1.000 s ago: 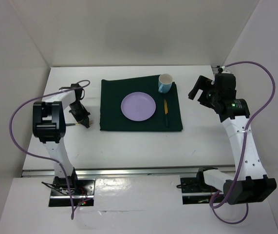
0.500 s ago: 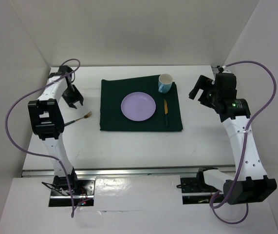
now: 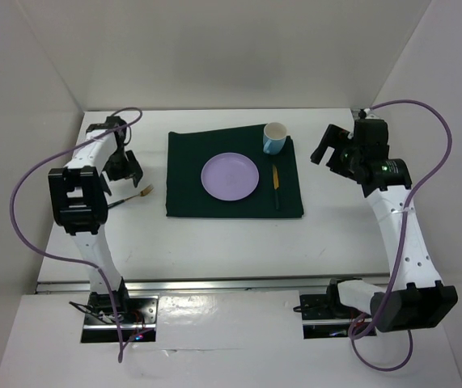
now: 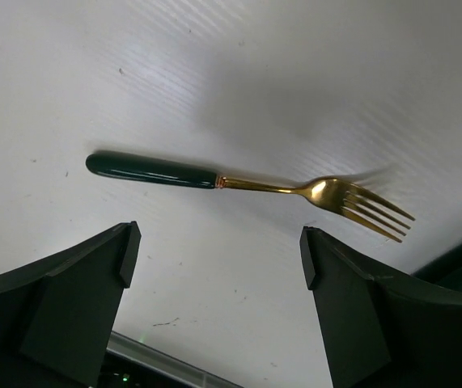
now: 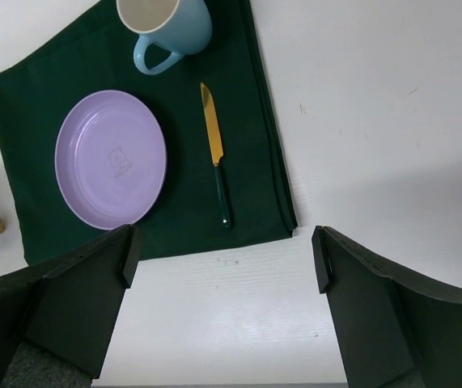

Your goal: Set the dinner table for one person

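Note:
On the white dinner table (image 3: 239,242) lies a dark green mat (image 3: 186,162). It holds a purple plate (image 3: 230,177), a light blue cup (image 3: 274,137) at its far right corner, and a gold knife (image 3: 276,184) with a dark handle to the right of the plate. A gold fork (image 3: 137,195) with a dark green handle rests on the bare table just left of the mat. My left gripper (image 3: 125,167) hovers open above the fork (image 4: 247,182), with nothing between its fingers. My right gripper (image 3: 332,153) hangs open and empty, right of the mat.
White walls close in the table on the left, back and right. A metal rail (image 3: 214,284) runs along the near edge, with both arm bases on its near side. Purple cables loop off both arms.
The left gripper was shut low at the fork; it has opened, let the fork go and drawn back and up. The fork now lies alone on the table. The right arm barely shifted.

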Controlling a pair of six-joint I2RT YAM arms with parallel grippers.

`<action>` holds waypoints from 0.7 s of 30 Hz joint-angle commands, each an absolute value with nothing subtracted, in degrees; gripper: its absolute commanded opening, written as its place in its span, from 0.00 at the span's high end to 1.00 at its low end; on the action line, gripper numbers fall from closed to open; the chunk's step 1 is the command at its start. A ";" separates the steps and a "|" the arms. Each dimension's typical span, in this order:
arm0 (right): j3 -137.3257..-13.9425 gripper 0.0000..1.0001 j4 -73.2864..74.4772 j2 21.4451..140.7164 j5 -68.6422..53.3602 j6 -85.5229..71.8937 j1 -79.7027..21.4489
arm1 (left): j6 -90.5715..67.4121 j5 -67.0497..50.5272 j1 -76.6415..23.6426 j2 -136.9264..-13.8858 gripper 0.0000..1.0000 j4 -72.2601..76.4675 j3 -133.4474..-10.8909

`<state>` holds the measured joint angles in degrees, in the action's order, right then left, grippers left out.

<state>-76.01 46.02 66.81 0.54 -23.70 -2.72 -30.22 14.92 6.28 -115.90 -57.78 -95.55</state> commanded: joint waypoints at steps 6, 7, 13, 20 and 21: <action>-76.73 0.00 41.84 68.38 -1.23 -23.29 -2.46 | -27.96 22.15 4.13 -118.82 0.00 -60.73 -95.45; -76.73 0.00 41.84 68.90 -1.75 -23.29 -2.46 | -27.17 22.15 4.13 -119.61 0.00 -60.73 -96.06; -76.73 0.00 41.31 68.91 -1.76 -23.29 -2.46 | -27.68 23.64 2.46 -120.23 0.00 -61.26 -93.79; -76.73 0.00 41.31 68.91 -1.76 -23.29 -2.46 | -28.83 24.17 2.46 -125.50 0.00 -62.48 -98.94; -76.73 0.00 41.31 68.91 -1.76 -23.29 -2.46 | -28.31 24.17 2.46 -126.29 0.00 -62.49 -99.92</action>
<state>-76.01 43.68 68.93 -1.32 -23.70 -2.72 -28.47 22.79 2.44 -123.94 -61.87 -96.53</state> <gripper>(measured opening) 0.999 0.999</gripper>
